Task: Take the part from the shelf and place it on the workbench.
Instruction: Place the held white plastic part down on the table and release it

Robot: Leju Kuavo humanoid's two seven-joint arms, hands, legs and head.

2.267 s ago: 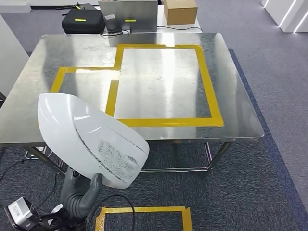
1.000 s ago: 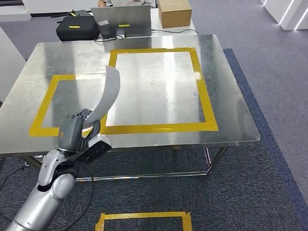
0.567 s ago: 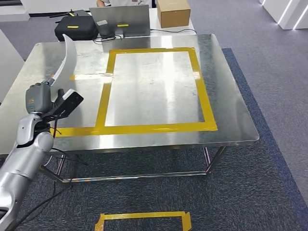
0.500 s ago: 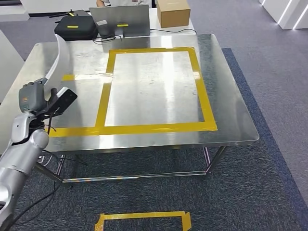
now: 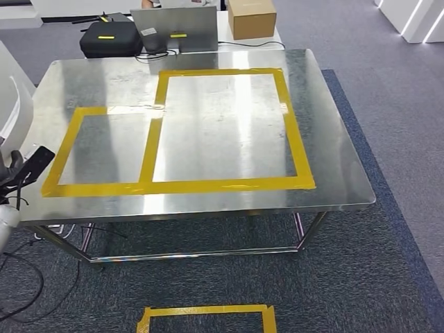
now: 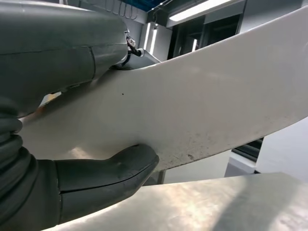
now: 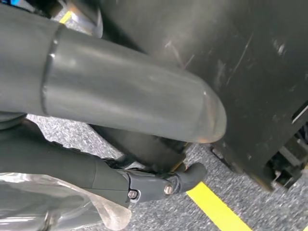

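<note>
Over at the far left, the left hand [image 6: 54, 159] has the white curved panel [image 6: 203, 101] clamped between its thick grey thumb and the fingers behind it, and in the head view that panel [image 5: 13, 104] rides up off the left end of the steel counter [image 5: 335, 173], well above the surface and not yet over either marked box. I'd judge this as the carrying step with the putting-down not yet done: the part is off the shelf, and the next move calls for bringing it in over the counter, levelling it and lowering it flat before the grip lets go. The nearer target looks to be the smaller yellow tape rectangle [image 5: 78, 149], with the larger tape rectangle [image 5: 298, 132] adjoining it to the right (which of the two is meant, I can't say from here). Both show bare metal inside, so nothing on the counter blocks the drop; the thing to watch is the panel's long edge catching the counter's rim on the way in. Beyond the far edge sit a black case [image 5: 107, 38], a grey laptop-like lid [image 5: 175, 31] and a cardboard box [image 5: 252, 17], all well apart from the boxes. The right hand [image 7: 109, 125] hangs low over grey carpet and a yellow floor line [image 7: 214, 207], its fingers stretched out and holding nothing.
</note>
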